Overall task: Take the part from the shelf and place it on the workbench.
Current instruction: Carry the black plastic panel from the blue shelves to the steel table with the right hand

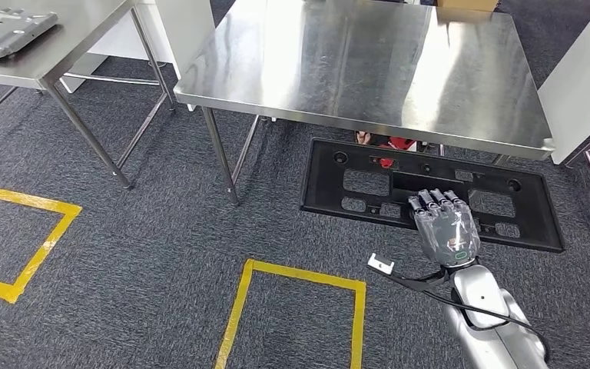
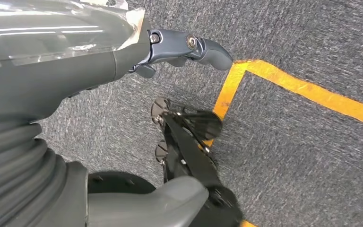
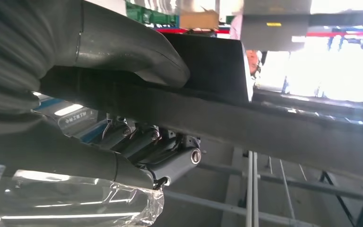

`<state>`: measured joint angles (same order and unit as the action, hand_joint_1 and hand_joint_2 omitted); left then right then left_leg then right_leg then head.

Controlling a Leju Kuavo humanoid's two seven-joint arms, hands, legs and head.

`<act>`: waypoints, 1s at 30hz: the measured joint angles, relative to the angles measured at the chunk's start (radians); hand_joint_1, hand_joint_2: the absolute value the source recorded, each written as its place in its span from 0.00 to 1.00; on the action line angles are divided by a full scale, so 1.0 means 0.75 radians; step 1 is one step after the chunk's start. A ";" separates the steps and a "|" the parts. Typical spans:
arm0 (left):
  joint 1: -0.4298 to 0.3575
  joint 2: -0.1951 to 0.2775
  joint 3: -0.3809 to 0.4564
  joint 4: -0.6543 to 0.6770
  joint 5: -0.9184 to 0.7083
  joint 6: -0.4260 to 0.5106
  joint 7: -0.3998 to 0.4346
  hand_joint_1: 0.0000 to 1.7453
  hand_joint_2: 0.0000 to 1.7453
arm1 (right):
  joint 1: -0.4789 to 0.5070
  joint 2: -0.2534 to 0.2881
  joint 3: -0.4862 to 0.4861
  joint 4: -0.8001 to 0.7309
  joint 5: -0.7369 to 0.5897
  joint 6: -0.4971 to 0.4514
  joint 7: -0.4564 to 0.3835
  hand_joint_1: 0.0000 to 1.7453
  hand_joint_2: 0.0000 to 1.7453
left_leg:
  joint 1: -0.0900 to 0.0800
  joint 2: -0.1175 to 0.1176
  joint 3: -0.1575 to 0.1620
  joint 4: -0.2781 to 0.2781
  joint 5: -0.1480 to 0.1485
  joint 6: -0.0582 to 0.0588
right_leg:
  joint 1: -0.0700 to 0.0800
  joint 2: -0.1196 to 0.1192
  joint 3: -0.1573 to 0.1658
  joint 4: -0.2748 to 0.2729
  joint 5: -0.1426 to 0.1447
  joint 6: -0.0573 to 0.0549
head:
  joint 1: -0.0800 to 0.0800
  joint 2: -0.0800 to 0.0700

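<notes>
- Here, at the far left of our head view, a grey metal plate lies on a steel side table.
- On the dark carpet we see yellow tape squares.
- In the middle stands the steel workbench, its top bare and shiny.
- Our left hand hangs over the carpet in its wrist view, fingers loosely apart and holding nothing.
- To the right, our right hand grips the long black part, thumb on one face and fingers curled against the other.
- The part is held level in front of the workbench's near edge, lower than its top.
</notes>
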<state>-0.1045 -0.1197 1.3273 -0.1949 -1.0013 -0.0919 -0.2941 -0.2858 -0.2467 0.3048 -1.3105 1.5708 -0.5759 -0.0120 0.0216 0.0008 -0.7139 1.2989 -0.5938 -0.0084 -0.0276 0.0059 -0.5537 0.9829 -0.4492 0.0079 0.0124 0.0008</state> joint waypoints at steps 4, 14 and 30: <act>0.002 0.005 -0.003 0.000 -0.002 0.000 0.000 0.00 1.00 | -0.001 -0.007 0.003 0.017 0.000 0.013 0.027 1.00 1.00 | 0.000 -0.009 0.111 -0.306 0.189 0.012 | 0.006 0.021 0.015 0.005 -0.018 0.011 | -0.001 0.000; -0.001 0.008 -0.006 0.000 -0.005 0.003 -0.001 0.00 1.00 | 0.006 -0.035 0.008 0.025 0.000 0.013 0.044 1.00 1.00 | -0.011 -0.004 0.165 -0.400 0.201 0.079 | 0.009 0.009 -0.194 0.387 -0.173 0.049 | 0.006 0.000; 0.001 0.011 -0.006 0.000 -0.005 0.013 -0.001 0.00 1.00 | 0.000 -0.043 0.028 0.035 0.000 0.016 0.042 1.00 1.00 | -0.011 -0.004 -0.018 0.005 0.002 0.006 | 0.007 -0.004 -0.016 0.014 -0.003 -0.020 | 0.002 0.000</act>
<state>-0.1036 -0.1114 1.3227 -0.1949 -1.0050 -0.0824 -0.2949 -0.2856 -0.2788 0.3258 -1.2845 1.5709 -0.5636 0.0193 0.0130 -0.0020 -0.7275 1.3024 -0.5923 -0.0036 -0.0220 0.0028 -0.5656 0.9933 -0.4513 -0.0073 0.0141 0.0008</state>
